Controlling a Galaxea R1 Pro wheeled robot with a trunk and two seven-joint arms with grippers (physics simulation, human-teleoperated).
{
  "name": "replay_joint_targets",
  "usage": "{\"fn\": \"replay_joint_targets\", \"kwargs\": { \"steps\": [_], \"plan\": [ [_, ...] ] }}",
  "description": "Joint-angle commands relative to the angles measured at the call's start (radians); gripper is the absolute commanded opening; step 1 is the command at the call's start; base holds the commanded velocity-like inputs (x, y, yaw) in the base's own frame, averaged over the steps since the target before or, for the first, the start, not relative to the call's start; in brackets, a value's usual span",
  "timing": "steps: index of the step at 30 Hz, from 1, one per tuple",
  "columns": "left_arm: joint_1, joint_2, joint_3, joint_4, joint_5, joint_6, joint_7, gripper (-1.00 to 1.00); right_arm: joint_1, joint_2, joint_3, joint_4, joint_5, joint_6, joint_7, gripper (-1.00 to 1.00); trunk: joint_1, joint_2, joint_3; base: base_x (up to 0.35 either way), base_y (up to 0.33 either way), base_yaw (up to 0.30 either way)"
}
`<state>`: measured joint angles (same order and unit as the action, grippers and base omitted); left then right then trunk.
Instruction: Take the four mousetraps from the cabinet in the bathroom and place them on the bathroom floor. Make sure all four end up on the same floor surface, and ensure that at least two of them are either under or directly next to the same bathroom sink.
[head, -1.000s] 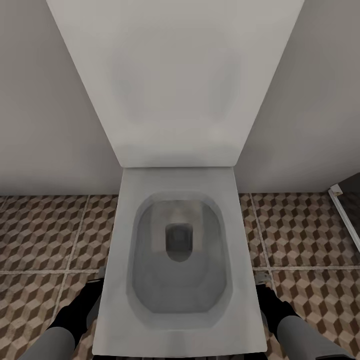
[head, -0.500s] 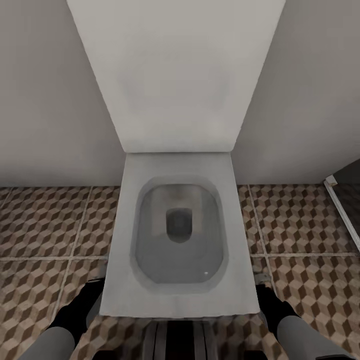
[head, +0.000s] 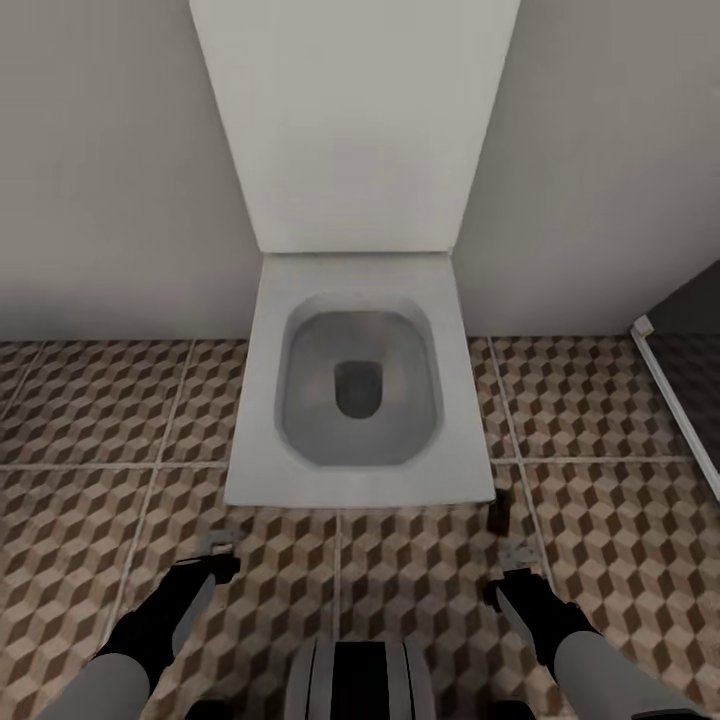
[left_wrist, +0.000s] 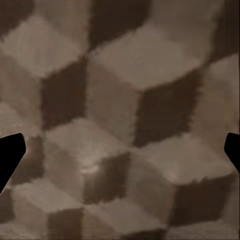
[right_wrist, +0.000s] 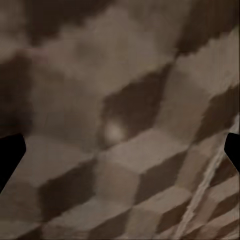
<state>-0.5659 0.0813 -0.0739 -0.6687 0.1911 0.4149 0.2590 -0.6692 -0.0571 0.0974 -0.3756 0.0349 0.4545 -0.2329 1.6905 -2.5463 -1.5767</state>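
Straight ahead at twelve o'clock stands a white rectangular ceramic toilet (head: 358, 390) with its lid raised against the pale grey wall (head: 100, 170), and around it spreads the bathroom floor of brown, beige and white cube-patterned tiles (head: 90, 420) with thin pale grout lines. At two o'clock a dark doorway with a white frame edge (head: 672, 390) cuts into the tiles. My left pincer (head: 212, 560) hangs low at seven o'clock and my right pincer (head: 505, 575) at five o'clock, both over bare tile; from each wrist I see my dark fingertips (left_wrist: 10, 155) standing wide apart at the two margins, with nothing but cube pattern between them, so both hands are spread and empty. No orange-brown cabinet or basin lies before me, but a small brown mousetrap rests on the tiles just right of the toilet's front edge. I judge the task under way as far as this shows: I must have all four traps on the floor, at least two of them by the sink.
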Motion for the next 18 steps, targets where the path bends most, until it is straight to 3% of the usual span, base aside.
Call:
{"fn": "replay_joint_targets", "kwargs": {
  "steps": [1,18],
  "plan": [
    [0.0,0.002,-0.007,-0.002,0.01,0.004,0.009,1.0,0.0,-0.001,0.007,-0.002,0.003,0.009,-0.002,1.0,-0.001,0.0,-0.001,-0.346,0.0,0.0],
    [0.0,0.002,-0.007,-0.002,0.011,0.004,0.009,1.0,0.0,0.0,0.007,-0.002,0.003,0.009,-0.002,1.0,-0.001,0.0,-0.001,-0.347,0.0,0.0]
  ]
}}
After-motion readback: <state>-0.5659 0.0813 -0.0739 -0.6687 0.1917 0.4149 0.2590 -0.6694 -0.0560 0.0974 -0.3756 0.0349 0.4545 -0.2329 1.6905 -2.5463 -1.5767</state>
